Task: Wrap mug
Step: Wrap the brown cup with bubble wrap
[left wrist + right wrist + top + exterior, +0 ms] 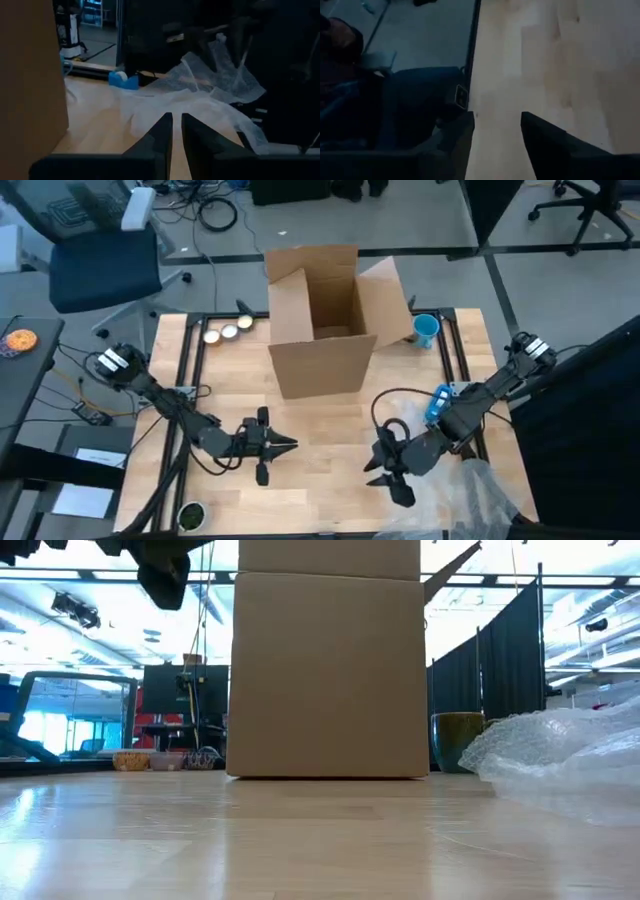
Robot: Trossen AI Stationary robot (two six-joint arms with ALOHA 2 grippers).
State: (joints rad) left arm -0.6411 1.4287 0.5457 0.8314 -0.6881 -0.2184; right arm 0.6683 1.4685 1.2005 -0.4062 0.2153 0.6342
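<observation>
Dark and narrow, the left tool (pixel 285 445) hangs over the wooden tabletop (pixel 320 490) in front of the cardboard box (pixel 325 310), its two fingers (pixel 162 132) drawn almost together with only a thin slit between them and nothing held. The right tool (pixel 385 480) hovers over the near right part of the tabletop, its fingers (pixel 540 135) set apart with bare wood showing in the gap, also empty. Just beside the right tool, at the tabletop's near right corner, lies a crumpled sheet of clear bubble wrap (pixel 480 500); the low view shows it heaped up on the right. The open box stands upright at the middle of the far side, flaps raised. The mug (pixel 426 330), blue from above, stands upright to the right of the box near the far right edge, well apart from both tools and from the wrap. A blue tape dispenser (pixel 438 402) sits by the right arm.
</observation>
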